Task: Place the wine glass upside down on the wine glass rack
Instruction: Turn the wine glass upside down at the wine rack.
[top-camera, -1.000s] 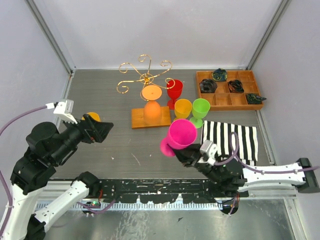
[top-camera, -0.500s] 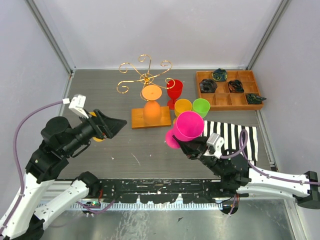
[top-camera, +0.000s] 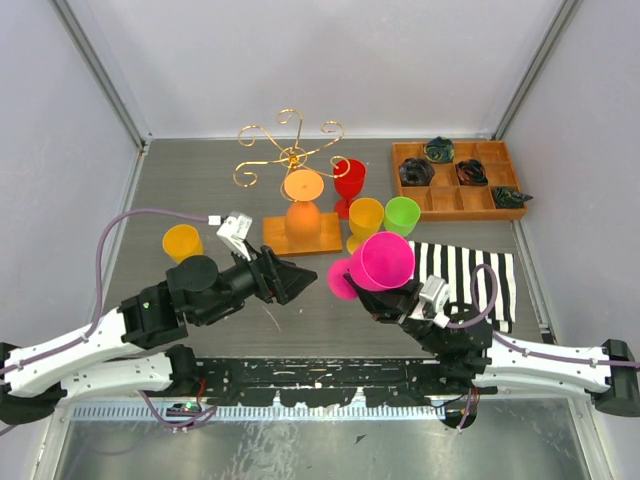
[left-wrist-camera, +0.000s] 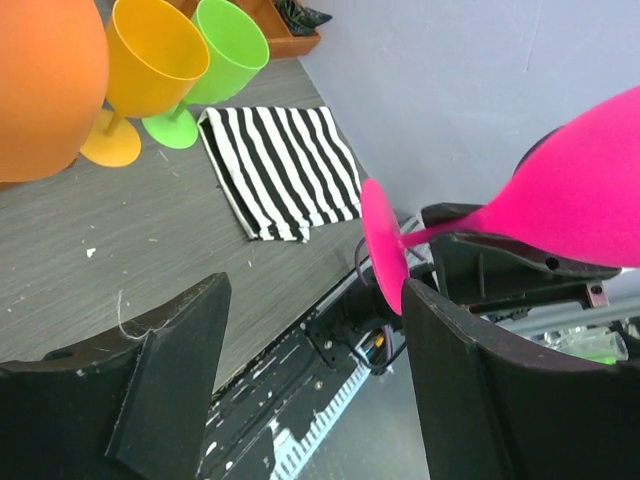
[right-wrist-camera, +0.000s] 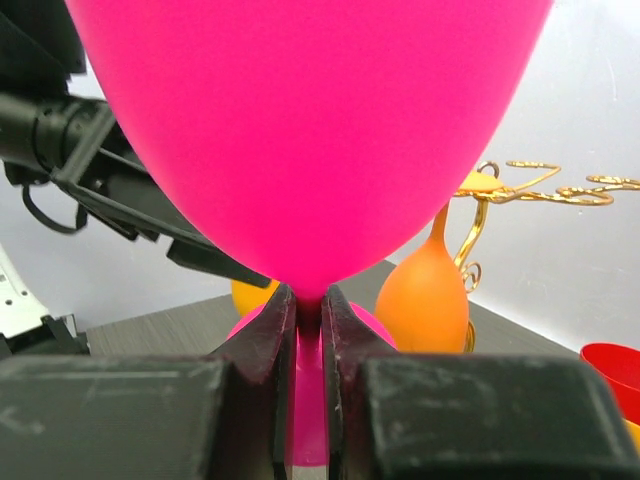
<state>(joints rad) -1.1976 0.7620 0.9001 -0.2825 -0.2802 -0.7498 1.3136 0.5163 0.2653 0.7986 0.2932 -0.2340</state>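
pink wine glass (top-camera: 380, 260): tilted mouth-up above bench (top-camera: 200, 190) front-centre, stem clenched by right fingers (right-wrist-camera: 262, 340) | left fingers (left-wrist-camera: 180, 340): spread, empty, just beside its foot | wine glass rack (top-camera: 290, 150): well apart at back, orange glass (top-camera: 303, 225) hung | likely handover: seat left squarely on foot before right releases

pale grey walls (top-camera: 330, 60), dark grey wood-grain tabletop (top-camera: 200, 190), aluminium corner posts (top-camera: 100, 70)

Left arm stretched high, its gripper (top-camera: 293, 281) spread wide; right gripper (right-wrist-camera: 308, 335) pinches the pink wine glass (top-camera: 386, 259) by the stem.
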